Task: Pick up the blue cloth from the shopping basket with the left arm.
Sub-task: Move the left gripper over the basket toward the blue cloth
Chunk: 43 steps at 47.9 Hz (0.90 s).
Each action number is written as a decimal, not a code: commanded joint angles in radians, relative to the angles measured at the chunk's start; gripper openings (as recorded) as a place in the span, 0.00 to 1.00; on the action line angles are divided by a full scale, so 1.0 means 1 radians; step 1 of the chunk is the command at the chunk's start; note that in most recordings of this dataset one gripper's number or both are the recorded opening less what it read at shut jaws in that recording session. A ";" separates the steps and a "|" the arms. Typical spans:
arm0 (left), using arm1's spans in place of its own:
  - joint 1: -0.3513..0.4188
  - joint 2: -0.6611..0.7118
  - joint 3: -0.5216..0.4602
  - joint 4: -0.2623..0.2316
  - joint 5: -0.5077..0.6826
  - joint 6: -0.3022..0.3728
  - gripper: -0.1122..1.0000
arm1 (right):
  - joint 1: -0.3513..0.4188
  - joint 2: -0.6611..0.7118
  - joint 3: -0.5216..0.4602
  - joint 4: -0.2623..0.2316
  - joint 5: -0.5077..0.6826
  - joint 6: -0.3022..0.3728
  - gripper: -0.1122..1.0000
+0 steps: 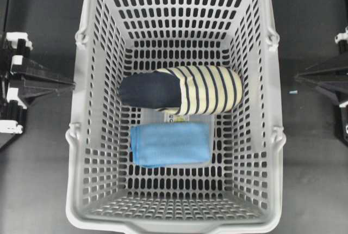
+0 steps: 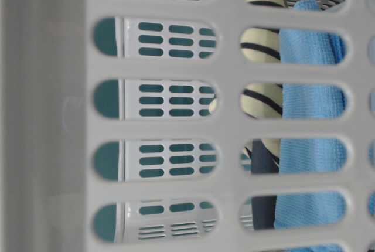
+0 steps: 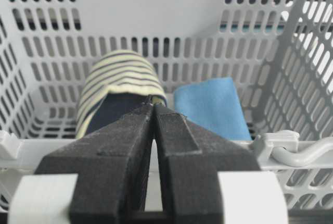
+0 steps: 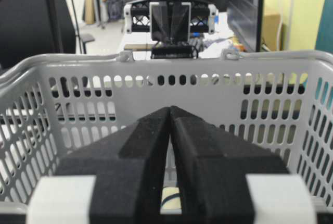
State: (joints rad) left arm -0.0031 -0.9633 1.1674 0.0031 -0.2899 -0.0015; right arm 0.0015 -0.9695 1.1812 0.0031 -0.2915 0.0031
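On the left of the table the black, flat-plated left arm [image 1: 32, 81] sat drawn back outside the large light grey plastic shopping basket [image 1: 81, 109], its pointed end aimed at the basket's side wall and very close to it, and its left gripper [image 3: 154, 110] had both black foam-faced jaws pressed together with nothing between them. Moving across, the basket filled the middle of the table, and on its slotted floor lay a rolled fabric bundle, navy at one end and cream with navy stripes at the other [image 1: 182, 91]. Just beside that roll, on the side nearer the bottom of the overhead view, the light sky-blue microfibre cloth [image 1: 171, 143] lay flat as a folded rectangle, its edge seeming to touch or nearly touch the roll, with a small pale label showing between them. On the far right the other black arm [image 1: 323, 79] waited outside the opposite wall, and the right gripper [image 4: 170, 115] was clenched empty too. To my eye the job had not really begun: this looked like the resting pose before any reach. The next move would call for the left gripper to spread its jaws, rise over the rim, and come down on the cloth rather than the striped roll, pinching a fold near its middle or free edge
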 commanded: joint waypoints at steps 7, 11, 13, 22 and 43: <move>-0.049 0.048 -0.184 0.040 0.179 -0.066 0.10 | -0.012 0.003 -0.029 0.031 0.000 0.029 0.11; -0.063 0.072 -0.255 0.040 0.310 -0.080 0.10 | -0.017 0.003 -0.031 0.031 0.028 0.044 0.11; -0.071 0.091 -0.298 0.040 0.394 -0.084 0.10 | -0.018 0.003 -0.031 0.031 0.037 0.052 0.11; -0.107 0.189 -0.459 0.040 0.600 -0.084 0.10 | -0.029 -0.006 -0.043 0.038 0.048 0.094 0.29; -0.130 0.520 -0.747 0.040 0.851 -0.086 0.10 | -0.051 -0.026 -0.051 0.018 0.049 0.164 0.76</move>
State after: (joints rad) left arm -0.1273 -0.4847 0.4832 0.0383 0.5369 -0.0859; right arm -0.0460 -0.9956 1.1536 0.0261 -0.2378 0.1718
